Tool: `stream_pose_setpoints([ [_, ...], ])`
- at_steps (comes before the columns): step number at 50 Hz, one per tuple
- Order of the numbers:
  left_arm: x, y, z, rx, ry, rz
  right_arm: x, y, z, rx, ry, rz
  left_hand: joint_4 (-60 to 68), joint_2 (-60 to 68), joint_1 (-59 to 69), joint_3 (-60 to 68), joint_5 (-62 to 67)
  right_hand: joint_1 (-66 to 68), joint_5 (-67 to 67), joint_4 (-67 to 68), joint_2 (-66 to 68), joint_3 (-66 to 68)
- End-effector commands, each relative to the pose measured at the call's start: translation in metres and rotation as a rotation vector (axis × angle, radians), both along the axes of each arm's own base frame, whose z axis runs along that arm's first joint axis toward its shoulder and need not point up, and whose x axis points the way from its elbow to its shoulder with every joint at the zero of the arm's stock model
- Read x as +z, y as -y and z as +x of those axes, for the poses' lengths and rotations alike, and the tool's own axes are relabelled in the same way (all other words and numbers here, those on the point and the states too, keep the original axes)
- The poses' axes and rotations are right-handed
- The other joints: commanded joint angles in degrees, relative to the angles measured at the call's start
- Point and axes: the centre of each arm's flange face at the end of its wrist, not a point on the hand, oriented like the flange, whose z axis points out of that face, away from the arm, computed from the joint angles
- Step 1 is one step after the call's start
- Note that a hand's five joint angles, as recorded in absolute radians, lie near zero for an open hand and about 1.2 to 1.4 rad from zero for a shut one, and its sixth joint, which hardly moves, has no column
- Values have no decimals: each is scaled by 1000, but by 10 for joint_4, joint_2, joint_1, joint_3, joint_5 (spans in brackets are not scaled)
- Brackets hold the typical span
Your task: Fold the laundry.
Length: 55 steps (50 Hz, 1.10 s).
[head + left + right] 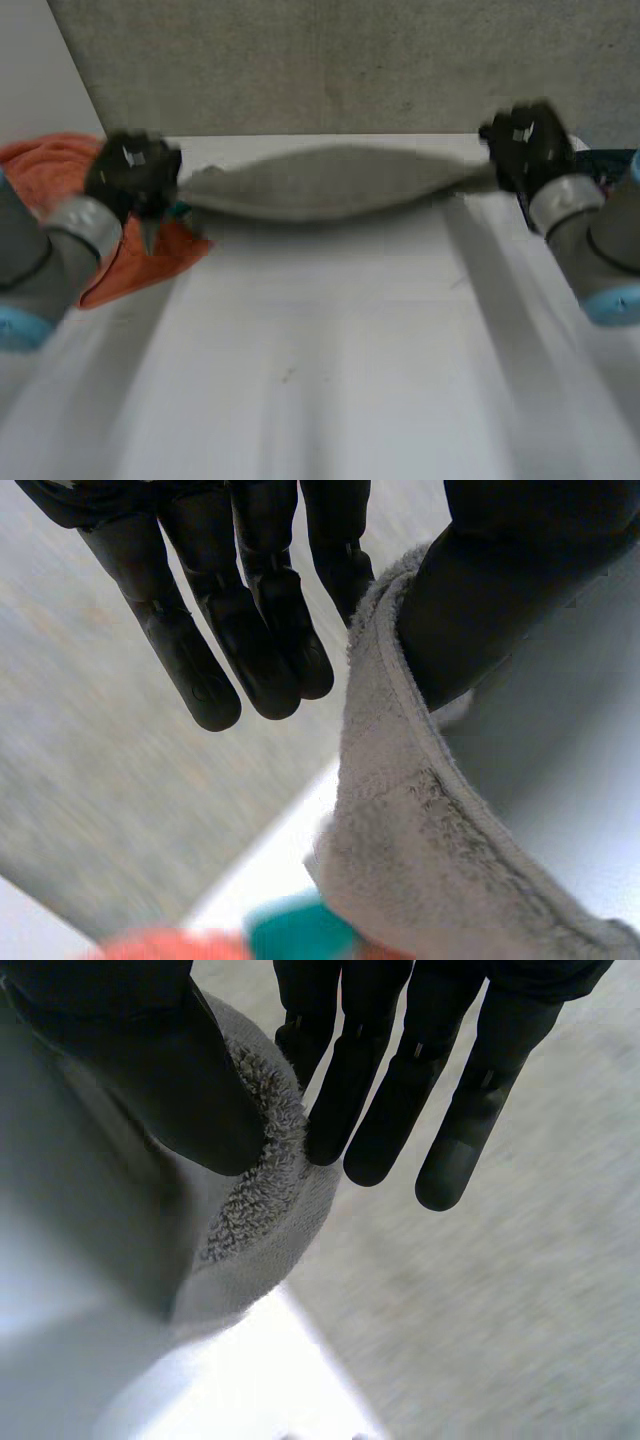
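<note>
A grey towel (330,182) hangs stretched in a long band between my two hands, above the far part of the white table (330,350). My left hand (135,170) holds its left end. In the left wrist view the thumb (480,590) pins the towel's edge (420,830) against a finger while the other fingers (250,630) stay straight. My right hand (525,140) holds the right end. In the right wrist view its thumb (170,1070) presses the fluffy corner (260,1200) against the nearest finger (310,1020).
An orange cloth (150,260) lies crumpled at the table's far left, under and behind my left hand, with something teal (300,935) beside it. A dark object (610,165) sits at the far right edge. A grey wall (350,60) stands behind the table.
</note>
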Motion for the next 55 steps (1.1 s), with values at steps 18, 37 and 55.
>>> stream_pose_setpoints([
  [18,-83,0,25,60,142,212,-65,-8,-28,-54,-94,245,-364,-361,-342,-360,-338,155,125,113,125,117],
  [37,-37,-57,46,40,177,271,-30,-41,-42,-37,-215,373,110,113,133,114,136,155,125,113,125,117],
  [55,-16,-77,33,-117,357,435,-38,-56,-64,12,-511,458,110,113,133,114,136,155,125,113,125,117],
])
